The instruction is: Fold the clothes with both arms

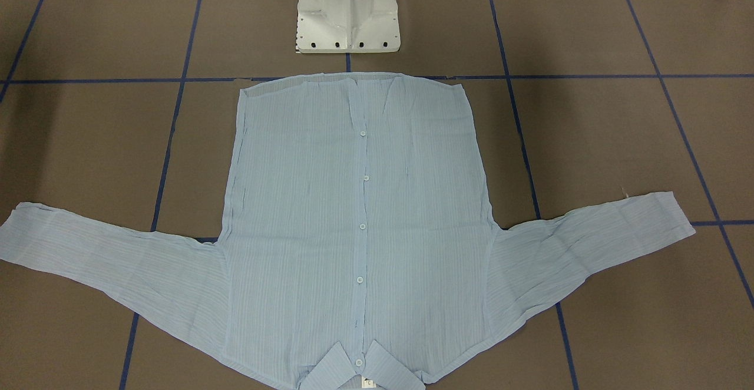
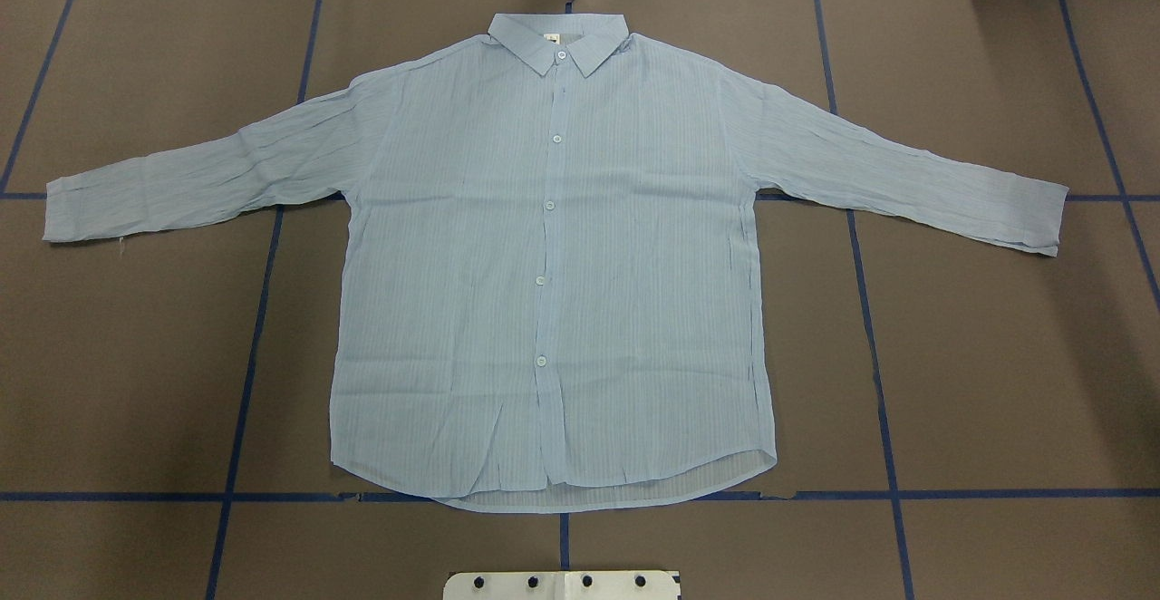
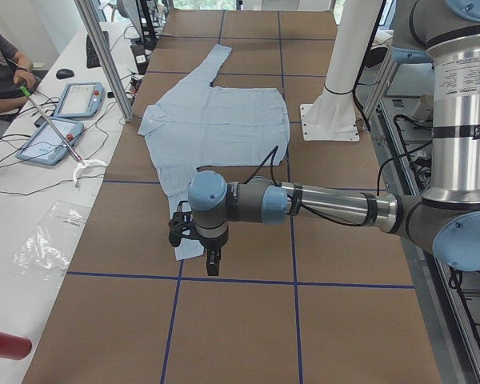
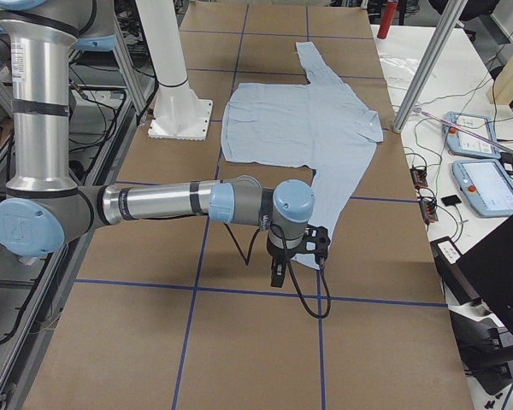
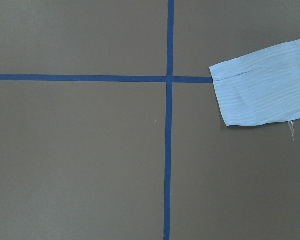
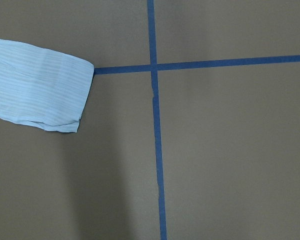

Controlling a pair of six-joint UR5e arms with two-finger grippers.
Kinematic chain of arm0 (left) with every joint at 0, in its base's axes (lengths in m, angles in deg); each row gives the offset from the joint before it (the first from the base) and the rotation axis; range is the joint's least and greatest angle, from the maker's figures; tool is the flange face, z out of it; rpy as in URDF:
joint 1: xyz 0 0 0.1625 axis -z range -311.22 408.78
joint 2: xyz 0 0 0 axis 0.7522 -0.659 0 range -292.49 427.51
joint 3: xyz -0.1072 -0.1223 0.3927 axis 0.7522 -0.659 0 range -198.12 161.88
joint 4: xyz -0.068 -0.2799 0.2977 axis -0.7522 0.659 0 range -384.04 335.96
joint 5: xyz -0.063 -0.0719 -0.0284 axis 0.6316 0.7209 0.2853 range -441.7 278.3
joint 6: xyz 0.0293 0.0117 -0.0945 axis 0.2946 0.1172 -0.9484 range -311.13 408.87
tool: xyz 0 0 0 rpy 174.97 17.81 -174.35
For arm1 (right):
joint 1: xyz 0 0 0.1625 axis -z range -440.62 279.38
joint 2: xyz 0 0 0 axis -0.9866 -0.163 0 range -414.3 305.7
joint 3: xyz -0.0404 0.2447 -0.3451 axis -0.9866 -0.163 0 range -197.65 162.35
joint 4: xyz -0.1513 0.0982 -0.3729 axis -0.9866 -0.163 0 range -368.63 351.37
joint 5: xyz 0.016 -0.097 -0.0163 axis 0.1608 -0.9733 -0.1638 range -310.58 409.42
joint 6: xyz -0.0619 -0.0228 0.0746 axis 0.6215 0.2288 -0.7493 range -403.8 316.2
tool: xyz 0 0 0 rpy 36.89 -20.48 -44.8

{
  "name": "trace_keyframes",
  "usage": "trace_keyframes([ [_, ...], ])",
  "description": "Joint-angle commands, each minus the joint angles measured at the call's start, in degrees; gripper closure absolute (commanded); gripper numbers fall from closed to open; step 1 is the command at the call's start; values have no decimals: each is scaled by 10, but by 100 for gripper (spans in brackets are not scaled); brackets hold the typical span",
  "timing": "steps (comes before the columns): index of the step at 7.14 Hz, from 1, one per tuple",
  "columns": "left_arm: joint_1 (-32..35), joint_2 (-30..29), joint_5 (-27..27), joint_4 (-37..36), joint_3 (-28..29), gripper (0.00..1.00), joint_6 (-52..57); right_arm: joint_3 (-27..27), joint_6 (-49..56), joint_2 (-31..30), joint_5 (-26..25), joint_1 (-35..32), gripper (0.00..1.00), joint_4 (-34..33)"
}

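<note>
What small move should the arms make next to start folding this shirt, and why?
Probably slide the left gripper over the left cuff and the right gripper over the right cuff, ready to grasp. The shirt lies flat with its sleeves spread. In each wrist view the cuff sits at the edge, not centred, so neither gripper seems lined up yet.

I look straight down on brown table (image 6: 230, 150). Blue tape cross (image 6: 151, 67) upper middle. Sleeve (image 6: 40, 85) lies flat left of cross, cuff end near it, covering horizontal strip there. Faint shadow below the cuff.
</note>
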Motion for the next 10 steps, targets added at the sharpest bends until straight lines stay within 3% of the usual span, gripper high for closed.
trace_keyframes([
  [1,0,0,0,0,-1,0,0,1,0,0,0,0,0,0],
  [8,0,-3,1,4,-9,0,1,2,-1,9,-3,22,0,2],
  [10,0,-28,1,78,4,0,-4,-4,9,18,-10,41,0,54],
])
